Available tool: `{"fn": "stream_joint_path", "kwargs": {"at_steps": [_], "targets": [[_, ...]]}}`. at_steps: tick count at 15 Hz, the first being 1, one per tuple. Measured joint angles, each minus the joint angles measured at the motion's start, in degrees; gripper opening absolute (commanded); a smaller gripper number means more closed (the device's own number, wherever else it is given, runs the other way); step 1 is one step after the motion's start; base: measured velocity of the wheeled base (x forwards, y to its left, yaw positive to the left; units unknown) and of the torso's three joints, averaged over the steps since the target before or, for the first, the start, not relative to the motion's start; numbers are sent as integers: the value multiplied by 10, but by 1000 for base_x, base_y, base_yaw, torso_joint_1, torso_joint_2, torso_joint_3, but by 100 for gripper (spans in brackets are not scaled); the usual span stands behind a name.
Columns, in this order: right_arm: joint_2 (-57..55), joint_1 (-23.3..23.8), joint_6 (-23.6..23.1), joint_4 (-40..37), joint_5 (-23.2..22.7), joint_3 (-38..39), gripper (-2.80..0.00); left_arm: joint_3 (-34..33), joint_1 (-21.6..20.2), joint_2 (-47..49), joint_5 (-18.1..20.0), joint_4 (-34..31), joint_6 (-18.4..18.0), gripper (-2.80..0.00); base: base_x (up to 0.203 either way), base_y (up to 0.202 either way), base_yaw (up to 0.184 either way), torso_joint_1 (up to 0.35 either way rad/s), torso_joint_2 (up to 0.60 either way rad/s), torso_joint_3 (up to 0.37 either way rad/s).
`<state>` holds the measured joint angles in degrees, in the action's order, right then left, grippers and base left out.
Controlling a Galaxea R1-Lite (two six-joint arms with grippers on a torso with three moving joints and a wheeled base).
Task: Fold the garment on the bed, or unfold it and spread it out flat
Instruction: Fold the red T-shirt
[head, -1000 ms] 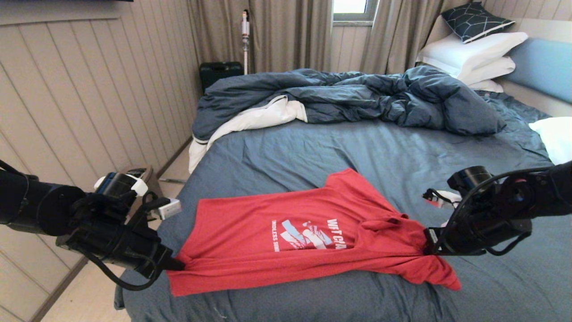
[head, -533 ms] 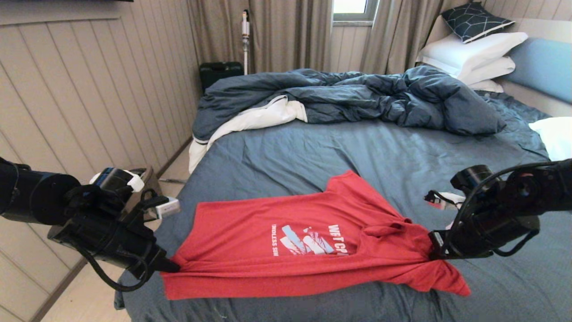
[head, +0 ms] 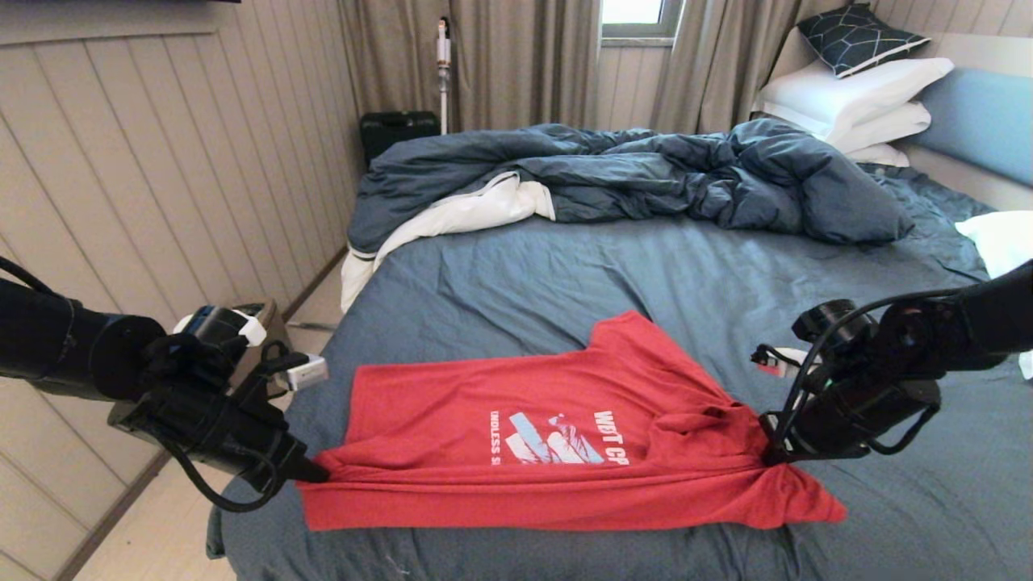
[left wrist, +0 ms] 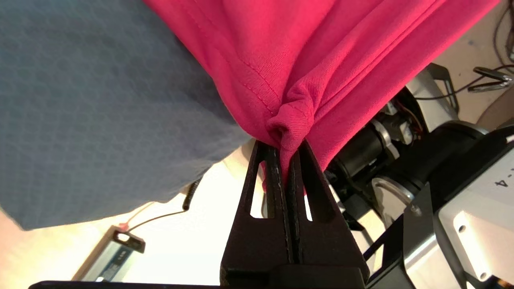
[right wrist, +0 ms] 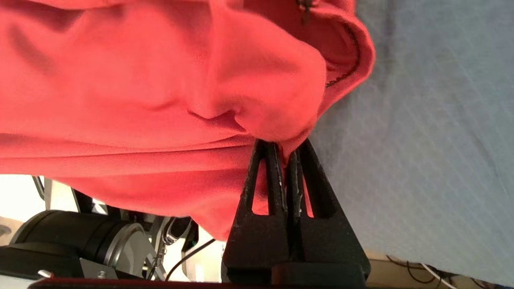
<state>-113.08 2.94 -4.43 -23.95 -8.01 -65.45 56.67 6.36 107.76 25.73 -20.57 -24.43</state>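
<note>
The garment point(head: 549, 440) lies mostly spread, print up, on the near end of the bed point(head: 646, 266), short of the duvet point(head: 629, 173). The left gripper point(head: 319, 476) and right gripper point(head: 767, 458) are each clamped tight on a bunched edge. Near edge remains creased; flattening unfinished. No containers on the bed.

Black case point(head: 398, 129) beside beige curtains point(head: 516, 60)

The garment point(head: 524, 428) is red with a white and light-blue chest print. The bed point(head: 613, 274) has a blue-grey sheet; its duvet point(head: 646, 173) is dark blue with white lining. The pillows point(head: 855, 97) are white, one cushion point(head: 855, 36) dark with a pale line pattern.
</note>
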Motion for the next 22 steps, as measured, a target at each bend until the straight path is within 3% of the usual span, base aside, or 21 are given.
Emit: {"fn": "stream_joint_path", "kwargs": {"at_steps": [2,3,4,5,13,17,18,22], "targets": [[-5,-2,0,0,0,1,-280,-6,-2,1,2,1,0,-280,0,0,0,0,0,0],[-6,-1,1,0,0,1,-280,-9,-3,0,2,1,0,0,0,0,0,0,0,0],[-6,-1,1,0,0,2,-54,-13,-3,-1,1,1,-1,0,0,0,0,0,0,0],[-5,-1,1,0,0,6,0,-20,-4,-5,-1,3,-2,0,0,0,0,0,0,0],[48,8,2,-2,-1,11,0,-23,-18,-51,6,24,5,0,0,0,0,0,0,0],[82,20,12,-2,-8,-25,0,43,-40,-30,13,22,52,0,0,0,0,0,0,0],[81,21,23,-2,-9,-43,-280,68,-44,-17,13,22,73,-280,0,0,0,0,0,0],[37,13,69,-1,-14,-127,-280,165,-53,41,18,26,165,-280,0,0,0,0,0,0]]}}
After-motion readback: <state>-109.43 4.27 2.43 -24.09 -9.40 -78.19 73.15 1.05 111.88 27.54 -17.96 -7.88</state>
